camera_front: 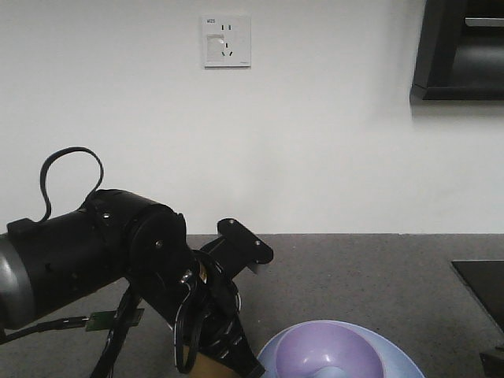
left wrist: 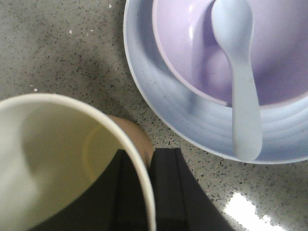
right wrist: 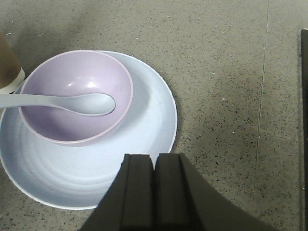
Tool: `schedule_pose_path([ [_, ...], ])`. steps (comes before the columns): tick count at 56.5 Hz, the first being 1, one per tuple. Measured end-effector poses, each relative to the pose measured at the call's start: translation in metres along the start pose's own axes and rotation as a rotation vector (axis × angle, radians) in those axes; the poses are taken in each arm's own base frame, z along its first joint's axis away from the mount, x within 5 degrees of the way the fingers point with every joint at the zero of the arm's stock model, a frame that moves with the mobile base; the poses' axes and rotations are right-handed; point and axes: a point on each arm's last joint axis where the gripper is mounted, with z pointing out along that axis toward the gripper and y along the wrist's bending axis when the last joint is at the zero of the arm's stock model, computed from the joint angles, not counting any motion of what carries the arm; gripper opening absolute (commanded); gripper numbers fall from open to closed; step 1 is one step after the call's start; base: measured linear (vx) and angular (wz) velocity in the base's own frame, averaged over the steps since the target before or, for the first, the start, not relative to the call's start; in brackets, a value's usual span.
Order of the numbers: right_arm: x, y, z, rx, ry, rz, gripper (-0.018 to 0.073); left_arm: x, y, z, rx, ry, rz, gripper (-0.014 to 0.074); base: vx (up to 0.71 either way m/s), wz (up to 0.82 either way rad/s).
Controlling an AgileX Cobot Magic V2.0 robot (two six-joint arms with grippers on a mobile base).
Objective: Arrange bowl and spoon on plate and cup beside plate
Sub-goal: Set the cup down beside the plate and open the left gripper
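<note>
The pale blue plate (right wrist: 144, 125) lies on the speckled counter with the lavender bowl (right wrist: 72, 72) on its left part. The pale blue spoon (right wrist: 82, 102) rests in the bowl, its handle over the rim to the left. The brown paper cup (left wrist: 43, 154) stands close beside the plate (left wrist: 183, 110). My left gripper (left wrist: 147, 154) is shut on the cup's rim, one finger inside and one outside. My right gripper (right wrist: 154, 156) hovers over the plate's near edge, shut with nothing in it. In the front view the left arm hides most of the cup (camera_front: 206, 366).
Grey speckled counter (right wrist: 231, 72) stretches to the right of the plate. A dark panel (camera_front: 482, 287) lies on the counter at the far right. A white wall with a socket (camera_front: 227, 41) stands behind, and a dark cabinet (camera_front: 461, 51) hangs at the upper right.
</note>
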Motion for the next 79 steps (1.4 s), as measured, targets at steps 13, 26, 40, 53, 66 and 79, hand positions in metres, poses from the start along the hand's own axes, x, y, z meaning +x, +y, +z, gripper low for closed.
schedule_pose_path([
  [13,0.0,0.0,0.0,0.0,0.0,-0.002,-0.0008,0.0,0.0,0.0,0.0,0.0,0.003,0.043,0.0,0.0],
  [26,0.0,0.0,0.0,0.001,0.0,-0.008,-0.0008,0.0,0.0,0.0,0.0,-0.001,0.003,0.0514,0.0,0.0],
  [40,0.0,0.0,0.0,0.001,0.0,-0.01,-0.0008,-0.008,-0.001,-0.04,-0.023,-0.109,0.011,0.0486,0.0,0.0],
  [53,-0.001,0.0,0.0,0.004,-0.012,-0.026,-0.0008,-0.011,-0.004,-0.109,-0.078,-0.288,0.041,0.0091,0.0,0.0],
  [66,-0.003,0.002,-0.016,0.011,-0.116,-0.094,-0.0008,0.026,-0.005,-0.172,-0.242,-0.366,0.106,-0.0004,0.0,0.0],
  [79,0.032,0.012,-0.027,-0.022,-0.298,-0.156,-0.0008,0.11,-0.021,-0.182,-0.299,-0.506,0.066,-0.0003,0.0,0.0],
])
